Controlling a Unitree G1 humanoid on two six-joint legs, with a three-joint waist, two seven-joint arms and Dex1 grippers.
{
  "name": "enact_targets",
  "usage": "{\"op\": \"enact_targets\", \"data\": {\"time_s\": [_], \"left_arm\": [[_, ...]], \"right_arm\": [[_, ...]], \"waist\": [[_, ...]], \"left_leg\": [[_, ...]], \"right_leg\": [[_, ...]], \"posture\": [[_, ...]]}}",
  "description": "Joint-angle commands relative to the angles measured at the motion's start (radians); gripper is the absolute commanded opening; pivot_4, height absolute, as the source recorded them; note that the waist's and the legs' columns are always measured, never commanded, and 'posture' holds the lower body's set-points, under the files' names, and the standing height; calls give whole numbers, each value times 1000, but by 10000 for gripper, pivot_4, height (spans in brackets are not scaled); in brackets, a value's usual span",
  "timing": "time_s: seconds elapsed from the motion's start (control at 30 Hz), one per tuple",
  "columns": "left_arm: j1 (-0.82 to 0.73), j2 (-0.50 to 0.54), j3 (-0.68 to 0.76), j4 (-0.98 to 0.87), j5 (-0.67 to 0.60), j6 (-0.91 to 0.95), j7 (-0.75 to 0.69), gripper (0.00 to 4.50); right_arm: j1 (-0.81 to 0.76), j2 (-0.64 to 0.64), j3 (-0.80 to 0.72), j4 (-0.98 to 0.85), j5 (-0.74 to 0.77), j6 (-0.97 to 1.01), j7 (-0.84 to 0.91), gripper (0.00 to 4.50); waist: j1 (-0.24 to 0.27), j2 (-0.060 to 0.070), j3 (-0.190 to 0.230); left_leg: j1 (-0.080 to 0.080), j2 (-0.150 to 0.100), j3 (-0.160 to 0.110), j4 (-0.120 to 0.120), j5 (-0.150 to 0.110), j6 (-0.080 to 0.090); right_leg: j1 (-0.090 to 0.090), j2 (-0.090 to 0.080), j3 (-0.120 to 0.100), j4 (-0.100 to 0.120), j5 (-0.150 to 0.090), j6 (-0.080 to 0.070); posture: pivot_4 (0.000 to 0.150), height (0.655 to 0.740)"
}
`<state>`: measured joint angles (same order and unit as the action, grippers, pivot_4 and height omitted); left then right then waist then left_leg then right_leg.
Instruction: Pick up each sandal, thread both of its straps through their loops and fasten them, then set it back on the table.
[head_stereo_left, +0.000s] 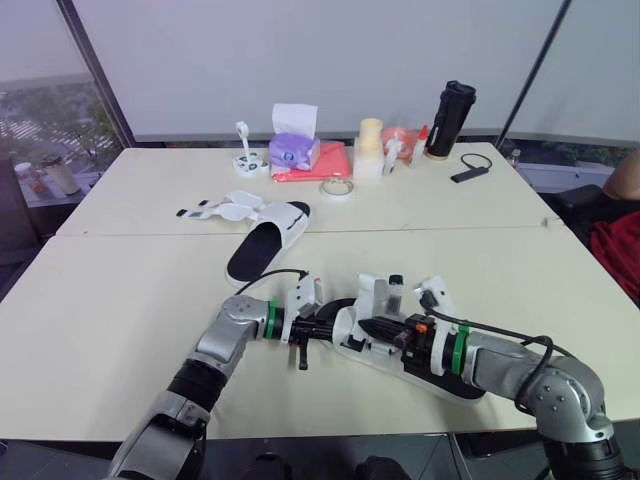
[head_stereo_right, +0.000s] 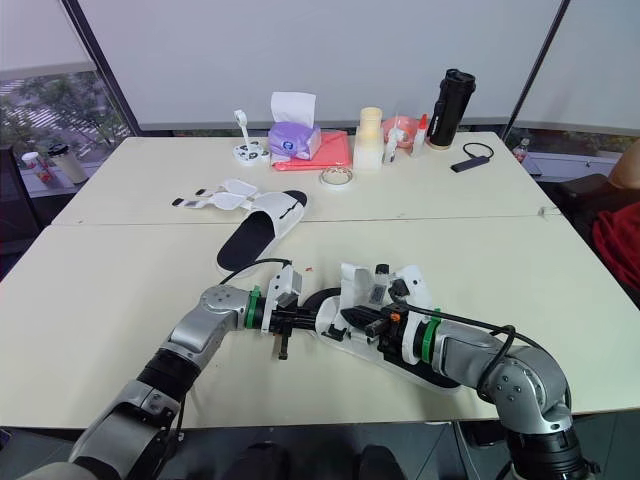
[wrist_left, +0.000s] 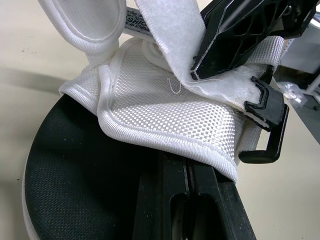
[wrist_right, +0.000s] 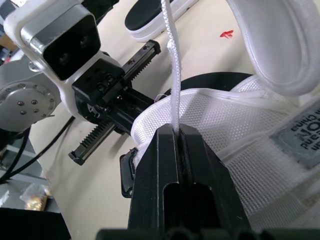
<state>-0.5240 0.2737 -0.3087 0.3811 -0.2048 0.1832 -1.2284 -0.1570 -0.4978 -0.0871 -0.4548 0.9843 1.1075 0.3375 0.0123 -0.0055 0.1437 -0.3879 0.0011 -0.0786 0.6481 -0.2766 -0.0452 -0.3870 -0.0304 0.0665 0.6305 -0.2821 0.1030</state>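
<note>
**A:** Where is everything, starting at the left?

**B:** One sandal (head_stereo_left: 268, 238) lies left of centre in the upper half of the head view. It is flat on the desk (head_stereo_left: 120, 300) with its straps splayed loose, so it can wait. The work is on the near sandal (head_stereo_left: 375, 298), in the lower middle of the frame between both arms.

**A:** What is the left hand doing?

**B:** The left hand (wrist_left: 186, 167) comes in from the lower left. Its fingers are pressed together under the rolled edge of the mesh upper (wrist_left: 165, 110), just above the black footbed (wrist_left: 75, 175).

**A:** And the right?

**B:** The right hand (wrist_right: 177, 131) reaches in from the lower right and pinches a thin white strap (wrist_right: 172, 60) edge-on. The black loop (wrist_left: 267, 125) sits at the side of the upper, near those fingers. I cannot tell whether the strap has passed through it yet.

**A:** How should this step be done well?

**B:** It looks like the threading step. The left hand should only anchor the upper, holding it so the loop's slot faces the strap. The right hand should bring the strap tip in flat, feed it through and regrip beyond the loop. Then it can fold the strap back and press it down. A hard pull against the left grip would likely twist the sandal or slip the strap free.
</note>
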Motion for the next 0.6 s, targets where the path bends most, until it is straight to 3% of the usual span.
{"op": "enact_targets", "data": {"time_s": [0.03, 0.33, 0.6], "left_arm": [[41, 5, -72, 78, 74, 28, 10, 0], [48, 4, -64, 73, 64, 38, 15, 0], [46, -1, -64, 86, 64, 35, 14, 0]], "right_arm": [[-7, -28, 44, -36, -61, -18, 2, 516], [-61, -110, 134, -145, -300, -178, 17, 516], [-30, -82, 101, -226, -229, -142, 42, 516]], "waist": [[0, 0, 0], [0, 0, 0], [1, 0, 0]], "left_leg": [[0, 0, 0, 0, 0, 0], [0, 0, 0, 0, 0, 0], [0, -1, 0, 0, 0, 0]], "right_leg": [[0, 0, 0, 0, 0, 0], [0, 0, 0, 0, 0, 0], [0, 0, 0, 0, 0, 0]], "posture": [[1500, 7400], [1500, 7400], [1500, 7400]]}}
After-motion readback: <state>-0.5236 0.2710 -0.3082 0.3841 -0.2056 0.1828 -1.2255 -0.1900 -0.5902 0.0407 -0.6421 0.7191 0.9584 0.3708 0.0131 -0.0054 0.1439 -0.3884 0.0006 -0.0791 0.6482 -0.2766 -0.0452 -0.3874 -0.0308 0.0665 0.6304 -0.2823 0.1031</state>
